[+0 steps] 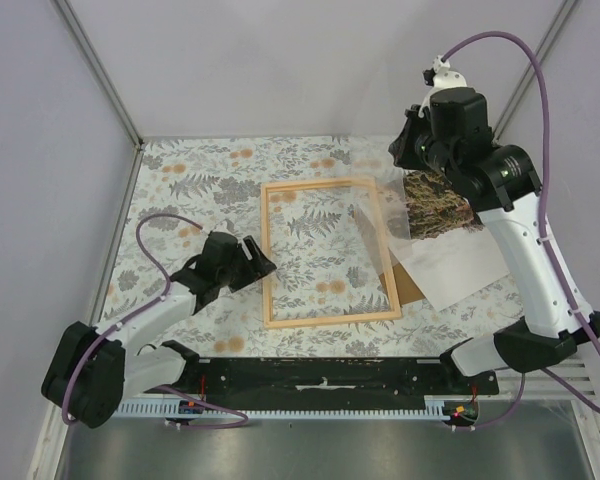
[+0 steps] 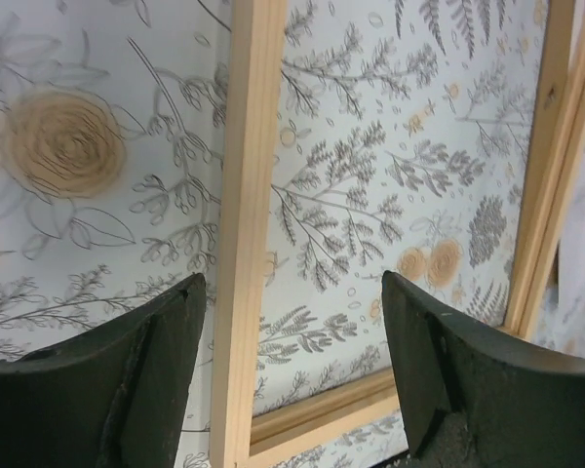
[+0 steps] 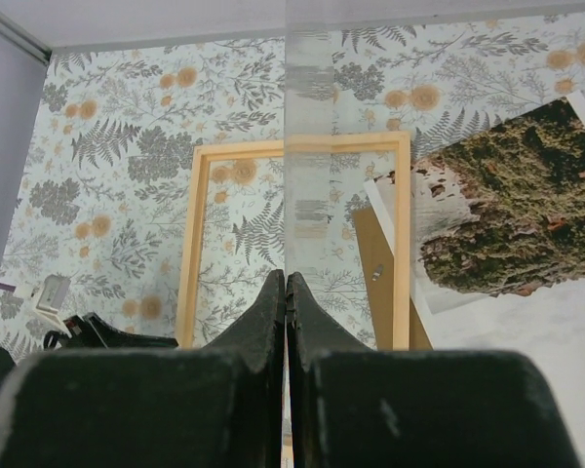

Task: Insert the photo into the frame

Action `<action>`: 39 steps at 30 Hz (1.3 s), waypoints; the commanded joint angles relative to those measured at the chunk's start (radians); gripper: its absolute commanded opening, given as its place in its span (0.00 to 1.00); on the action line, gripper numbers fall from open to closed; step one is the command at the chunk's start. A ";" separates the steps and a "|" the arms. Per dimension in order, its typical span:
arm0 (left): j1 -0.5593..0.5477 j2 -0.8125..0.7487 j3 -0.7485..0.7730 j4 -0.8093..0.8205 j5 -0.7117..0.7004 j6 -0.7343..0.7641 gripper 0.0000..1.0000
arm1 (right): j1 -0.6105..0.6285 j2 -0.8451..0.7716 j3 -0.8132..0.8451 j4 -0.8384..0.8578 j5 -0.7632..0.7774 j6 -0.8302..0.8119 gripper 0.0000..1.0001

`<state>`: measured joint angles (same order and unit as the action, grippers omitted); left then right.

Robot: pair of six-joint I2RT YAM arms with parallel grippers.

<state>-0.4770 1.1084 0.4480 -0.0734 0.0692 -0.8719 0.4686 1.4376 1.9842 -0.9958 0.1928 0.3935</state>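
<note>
Pinches a thin transparent sheet (image 3: 307,195) in the closed right claw (image 3: 286,278); holds the left claw (image 2: 292,283) open astride one rail of the thin rectangular light-wood frame (image 2: 244,195) on the floral tabletop (image 1: 180,170); finds the rectangular dark green paper photo (image 1: 438,205) just right of it; likely light, floppy, crease-prone; best pinched at a free edge.

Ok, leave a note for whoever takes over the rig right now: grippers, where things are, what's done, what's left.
Left gripper: open, astride the frame's left rail, not gripping.
Right gripper: shut on a clear sheet, held up near the frame's right side.
Photo: face up, right of the frame, partly over the brown board.
Done: frame lies flat, empty.
Left: photo into the frame.
</note>
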 commanded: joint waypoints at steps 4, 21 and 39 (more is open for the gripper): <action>0.006 0.053 0.246 -0.349 -0.304 0.083 0.78 | 0.008 0.059 0.001 0.109 -0.099 0.059 0.00; 0.188 0.307 0.673 -0.553 -0.248 0.131 0.77 | 0.004 -0.011 -0.335 0.374 -0.319 0.353 0.00; 0.245 0.332 0.529 -0.407 0.021 0.155 0.75 | -0.028 -0.255 -0.829 0.793 -0.447 0.622 0.00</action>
<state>-0.2413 1.4303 1.0042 -0.5419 0.0418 -0.7391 0.4419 1.2243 1.2018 -0.3752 -0.2031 0.9398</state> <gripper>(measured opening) 0.757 0.007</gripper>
